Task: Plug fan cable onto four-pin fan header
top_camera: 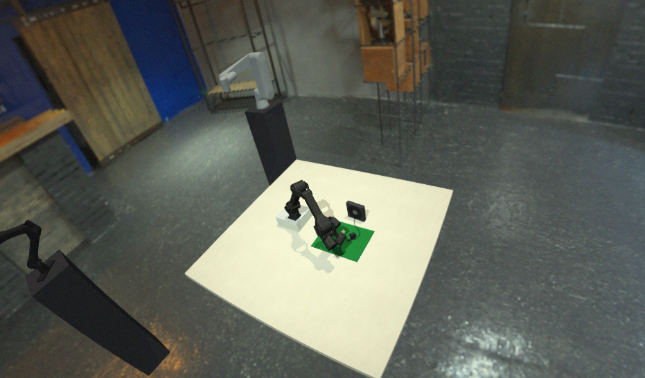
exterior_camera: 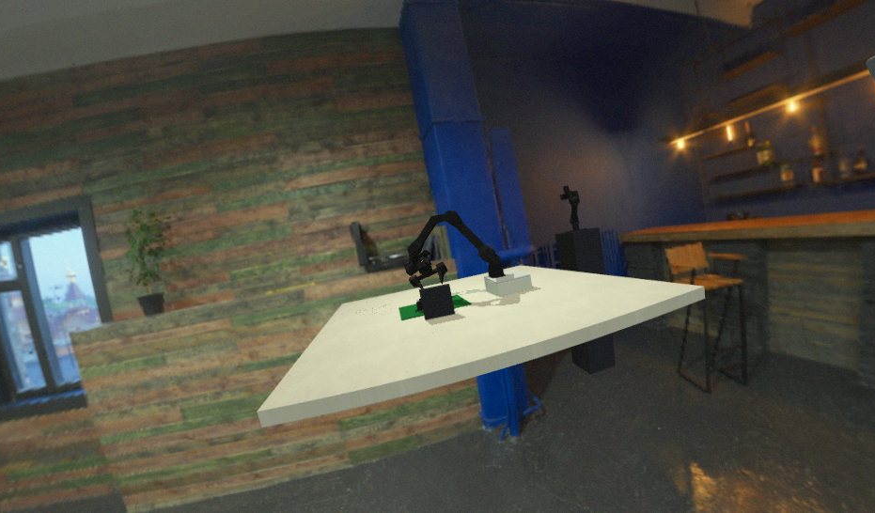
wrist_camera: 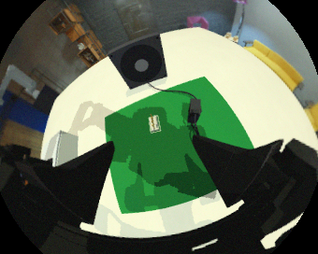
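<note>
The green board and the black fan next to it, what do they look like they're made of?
The green board looks like a flat circuit-board sheet, matte and uniformly green, with a small pale pin header on it. The fan looks like dull black moulded plastic: a square frame with a grey round hub. Neither material is certain from looks.
</note>
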